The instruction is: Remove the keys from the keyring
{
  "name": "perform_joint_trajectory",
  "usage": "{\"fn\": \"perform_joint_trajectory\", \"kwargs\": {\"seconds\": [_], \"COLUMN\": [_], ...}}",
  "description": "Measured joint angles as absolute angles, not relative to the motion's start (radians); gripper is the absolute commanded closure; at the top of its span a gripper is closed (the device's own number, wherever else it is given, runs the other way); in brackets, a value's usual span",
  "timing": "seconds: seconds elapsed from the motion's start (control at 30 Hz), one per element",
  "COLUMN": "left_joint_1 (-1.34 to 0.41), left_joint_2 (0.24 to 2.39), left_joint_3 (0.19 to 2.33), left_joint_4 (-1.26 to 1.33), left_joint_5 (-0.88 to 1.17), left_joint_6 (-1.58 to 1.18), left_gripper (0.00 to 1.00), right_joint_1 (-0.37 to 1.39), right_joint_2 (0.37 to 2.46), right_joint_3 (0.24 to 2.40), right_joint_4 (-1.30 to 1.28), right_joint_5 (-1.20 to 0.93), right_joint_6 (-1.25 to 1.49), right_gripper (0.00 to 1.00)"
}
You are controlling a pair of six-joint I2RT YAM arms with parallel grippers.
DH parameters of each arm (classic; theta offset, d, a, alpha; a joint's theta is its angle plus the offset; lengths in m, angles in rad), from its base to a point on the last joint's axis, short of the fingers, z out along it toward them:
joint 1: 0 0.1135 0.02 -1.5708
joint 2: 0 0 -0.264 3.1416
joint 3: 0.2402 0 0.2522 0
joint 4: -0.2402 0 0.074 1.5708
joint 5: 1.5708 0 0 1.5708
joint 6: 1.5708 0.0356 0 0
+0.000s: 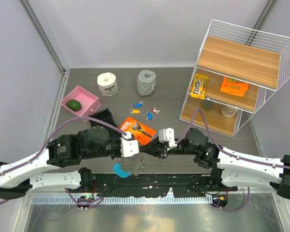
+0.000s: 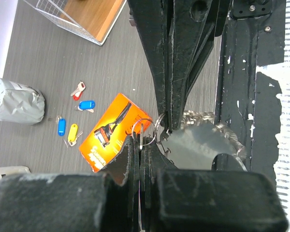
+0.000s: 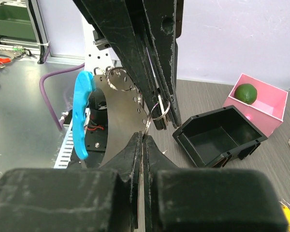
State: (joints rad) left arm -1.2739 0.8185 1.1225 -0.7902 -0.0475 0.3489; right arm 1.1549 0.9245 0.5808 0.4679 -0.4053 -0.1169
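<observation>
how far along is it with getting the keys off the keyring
Done: the keys with blue, yellow and red tags lie loose on the table. In hand: the left gripper and right gripper are both shut on small metal rings, holding up the metal plate with the blue handle. Left: separating any other keys from the keyring.

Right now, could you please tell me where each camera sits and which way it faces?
Top external: above, behind the arms, looking down at the table; left gripper and right gripper show.
Left wrist: on the left arm, facing right toward the wire shelf; its fingers show below.
Right wrist: on the right arm, facing left toward the pink box; its fingers show below.
Both wrist views share the metal plate.
</observation>
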Motion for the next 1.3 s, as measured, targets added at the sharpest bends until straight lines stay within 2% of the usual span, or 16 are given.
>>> {"fn": "perform_joint_trajectory", "kwargs": {"seconds": [0.33, 0.63, 0.7, 0.73, 0.8, 0.87, 1.07, 1.2, 1.3], "left_joint_1": [-1.269, -1.270, -1.270, -1.270, -1.270, -1.270, -1.270, -1.270, -1.270], "left_joint_2": [0.830, 0.852, 0.855, 0.855, 0.856, 0.859, 0.854, 0.831, 0.818], "left_joint_3": [1.122, 1.122, 1.122, 1.122, 1.122, 1.122, 1.120, 1.116, 1.116], "left_joint_4": [-0.807, -0.854, -0.861, -0.865, -0.865, -0.850, -0.819, -0.797, -0.792], "left_joint_5": [-0.079, -0.086, -0.086, -0.086, -0.086, -0.086, -0.083, -0.081, -0.076], "left_joint_6": [0.357, 0.368, 0.370, 0.371, 0.371, 0.371, 0.371, 0.371, 0.372], "left_gripper": [1.00, 1.00, 1.00, 1.00, 1.00, 1.00, 1.00, 1.00, 1.00], "right_joint_1": [1.153, 1.145, 1.144, 1.143, 1.142, 1.143, 1.142, 1.143, 1.143], "right_joint_2": [0.998, 1.079, 1.103, 1.114, 1.133, 1.137, 1.050, 0.929, 0.875], "right_joint_3": [0.829, 0.928, 0.963, 0.978, 1.004, 1.009, 0.926, 0.818, 0.773], "right_joint_4": [0.079, -0.091, -0.130, -0.145, -0.170, -0.173, -0.094, -0.002, 0.047], "right_joint_5": [-0.436, -0.483, -0.496, -0.500, -0.507, -0.511, -0.510, -0.509, -0.498], "right_joint_6": [-0.093, 0.041, 0.072, 0.083, 0.108, 0.126, 0.126, 0.095, 0.061], "right_gripper": [0.95, 0.95, 0.89, 0.72, 0.58, 0.53, 0.46, 0.46, 0.50]}}
